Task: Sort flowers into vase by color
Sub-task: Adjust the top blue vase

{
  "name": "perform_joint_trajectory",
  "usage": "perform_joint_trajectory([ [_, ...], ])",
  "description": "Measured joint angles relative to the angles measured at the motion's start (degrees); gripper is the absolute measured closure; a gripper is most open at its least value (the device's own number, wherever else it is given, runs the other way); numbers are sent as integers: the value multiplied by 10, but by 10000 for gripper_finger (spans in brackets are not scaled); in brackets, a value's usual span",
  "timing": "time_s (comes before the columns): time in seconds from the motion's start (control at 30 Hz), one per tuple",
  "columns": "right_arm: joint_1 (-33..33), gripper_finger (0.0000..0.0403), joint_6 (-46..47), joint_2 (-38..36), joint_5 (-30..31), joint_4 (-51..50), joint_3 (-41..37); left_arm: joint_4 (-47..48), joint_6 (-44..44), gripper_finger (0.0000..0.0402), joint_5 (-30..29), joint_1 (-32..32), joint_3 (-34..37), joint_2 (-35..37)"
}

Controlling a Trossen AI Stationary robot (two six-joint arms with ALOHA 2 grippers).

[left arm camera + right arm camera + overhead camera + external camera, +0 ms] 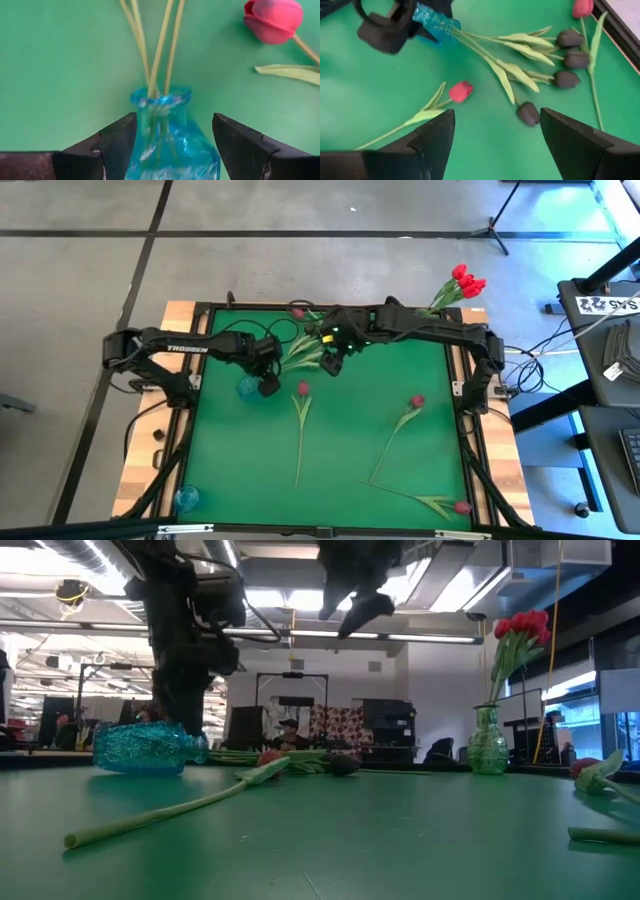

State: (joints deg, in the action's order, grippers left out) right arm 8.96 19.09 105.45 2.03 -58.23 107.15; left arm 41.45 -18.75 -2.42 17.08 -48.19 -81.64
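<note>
The green table was seen framed by a black rail on a wooden base. Both dark arms were reached in over its far half.

The left gripper was positioned around a blue vase lying on its side on the table. Its fingers were spread to either side of the vase body, released; contact with the glass could not be confirmed from the wrist view. In the low view the same vase was seen lying flat on the table.

The right gripper was held above the table, near the middle of the far edge, with its jaws wide apart and nothing between them.

A green vase was standing upright at the far right corner, with red flowers in it.

Four black flowers were recorded lying on the table with their stems running into the mouth of the blue vase. Their heads were spread just beside each other.

Loose pink-red flowers were lying flat elsewhere on the table: one near the centre, one to the right, one at the near right corner, and one by the far edge.

A second blue vase was noted at the near left corner.
</note>
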Motion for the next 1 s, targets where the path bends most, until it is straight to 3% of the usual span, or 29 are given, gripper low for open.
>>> perform_joint_trajectory([
  [0.3,24,114,-53,62,1,52,0,-49,14,145,-5,0,22,-8],
  [0.53,70,114,-146,128,125,68,0,-53,14,145,-14,0,26,-9],
  [0.6,88,114,-122,149,163,75,0,-54,13,145,-18,0,26,-9],
  [0.67,114,114,-51,163,165,71,0,-53,13,145,-25,-1,26,-9],
  [0.73,141,114,49,172,143,72,0,-52,13,146,-32,-2,27,-10],
  [0.87,174,115,189,187,24,77,0,-49,12,157,-44,-2,28,-10],
  [0.93,173,125,196,191,-29,98,0,-50,11,166,-50,-2,28,-10],
  [1.0,168,145,136,191,-81,136,0,-51,11,174,-57,-2,28,-10],
])
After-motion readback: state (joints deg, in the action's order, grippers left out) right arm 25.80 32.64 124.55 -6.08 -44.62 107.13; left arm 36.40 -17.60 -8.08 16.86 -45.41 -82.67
